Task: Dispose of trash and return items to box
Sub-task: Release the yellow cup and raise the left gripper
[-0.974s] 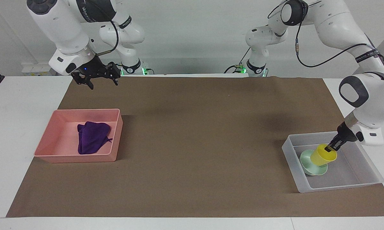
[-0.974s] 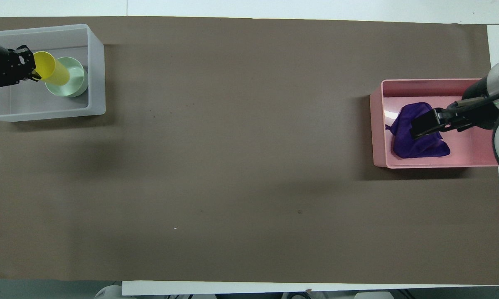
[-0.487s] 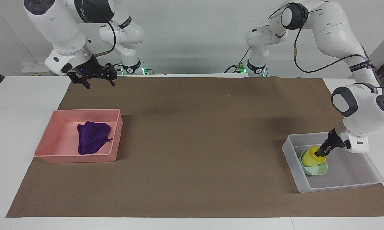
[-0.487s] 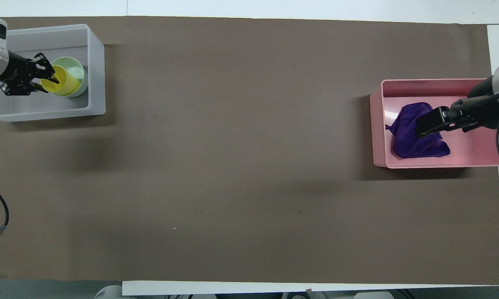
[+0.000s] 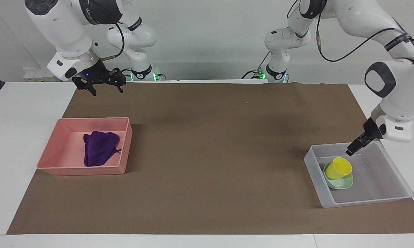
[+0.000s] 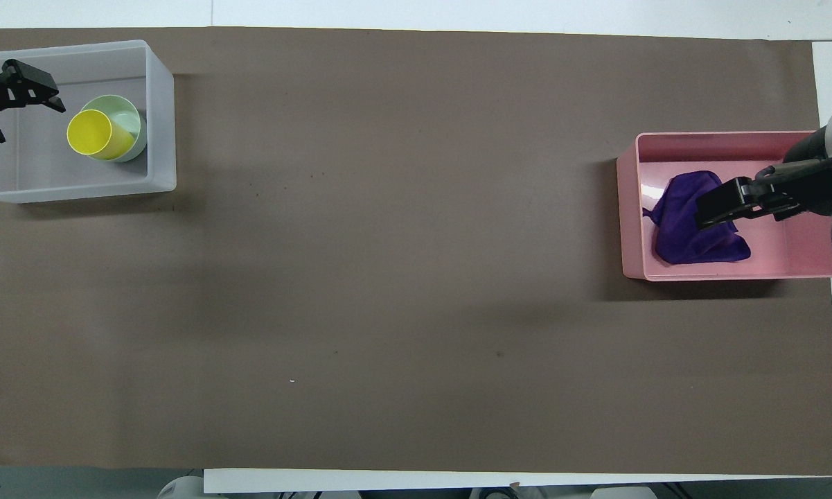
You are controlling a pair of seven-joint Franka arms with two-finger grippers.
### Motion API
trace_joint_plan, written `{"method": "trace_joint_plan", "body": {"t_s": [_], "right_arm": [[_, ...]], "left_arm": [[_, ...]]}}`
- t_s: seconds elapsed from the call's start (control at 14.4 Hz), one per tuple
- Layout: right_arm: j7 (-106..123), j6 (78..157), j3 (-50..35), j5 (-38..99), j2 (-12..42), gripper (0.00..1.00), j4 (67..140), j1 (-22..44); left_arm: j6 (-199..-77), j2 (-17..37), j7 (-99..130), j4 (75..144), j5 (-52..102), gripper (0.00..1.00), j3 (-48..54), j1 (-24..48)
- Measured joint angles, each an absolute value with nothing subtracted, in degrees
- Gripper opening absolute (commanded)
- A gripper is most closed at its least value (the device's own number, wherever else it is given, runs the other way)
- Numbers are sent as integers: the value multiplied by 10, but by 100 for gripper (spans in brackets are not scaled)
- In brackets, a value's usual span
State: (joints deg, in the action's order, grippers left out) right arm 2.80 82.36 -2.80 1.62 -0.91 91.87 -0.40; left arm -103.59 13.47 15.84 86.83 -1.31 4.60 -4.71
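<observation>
The yellow cup [image 5: 338, 168] [image 6: 95, 134] stands tilted in the mint-green bowl [image 5: 343, 182] [image 6: 130, 119], inside the translucent tub [image 5: 365, 200] [image 6: 161, 104] at the left arm's end of the table. My left gripper [image 5: 351, 150] [image 6: 30, 122] is open and empty, raised over the inside of the tub, apart from the cup. The purple rag [image 5: 98, 150] [image 6: 679, 239] lies in the pink tray [image 5: 122, 155] [image 6: 793, 246] at the right arm's end. My right gripper [image 5: 107, 91] [image 6: 715, 211] is open and empty, high over the tray.
A brown mat [image 5: 210, 155] covers most of the white table [image 5: 17, 131]. Both arm bases stand at the table's robot edge.
My left gripper set the yellow cup down into the bowl, let go, and lifted almost straight up. My right gripper barely moved and stays open.
</observation>
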Motion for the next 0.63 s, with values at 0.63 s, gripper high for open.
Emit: {"method": "trace_joint_plan", "body": {"t_s": [0.63], "right_arm": [[26, 834, -24, 16, -11, 99, 932, -5]], "left_arm": [[-870, -4, 28, 884, -13, 100, 58, -16]]}}
